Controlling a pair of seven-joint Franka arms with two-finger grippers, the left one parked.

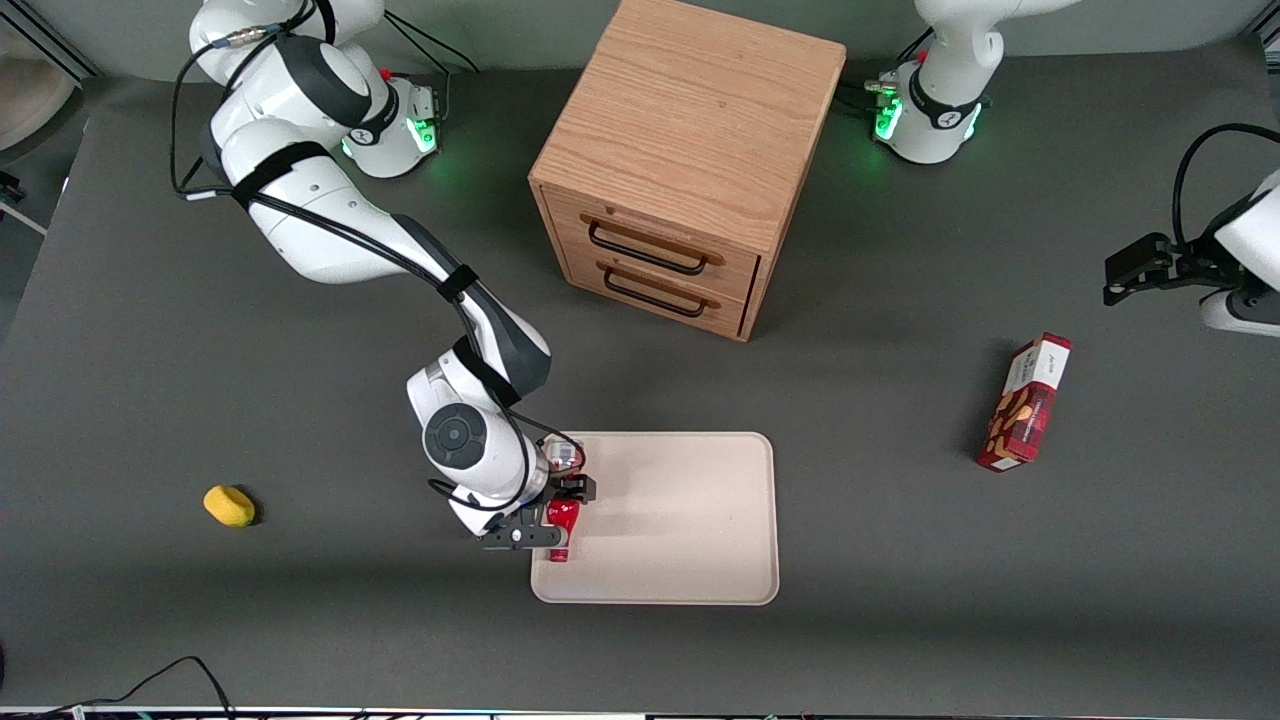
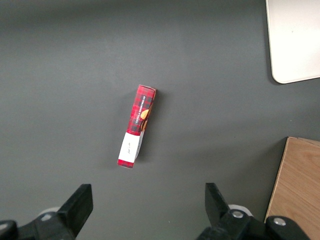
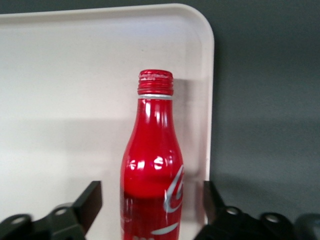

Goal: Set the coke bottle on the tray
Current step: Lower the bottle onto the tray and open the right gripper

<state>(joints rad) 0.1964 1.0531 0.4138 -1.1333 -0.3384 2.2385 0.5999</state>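
Note:
The coke bottle is red with white script and a red cap. It rests on the beige tray, close to the rim at the working arm's end, with its cap pointing toward the front camera. My right gripper is over the bottle's body and stands open. In the right wrist view the gripper has one black finger on each side of the bottle, with a gap showing on both sides. The tray's rounded corner lies just past the cap.
A wooden two-drawer cabinet stands farther from the front camera than the tray. A red snack box lies toward the parked arm's end. A small yellow object sits toward the working arm's end.

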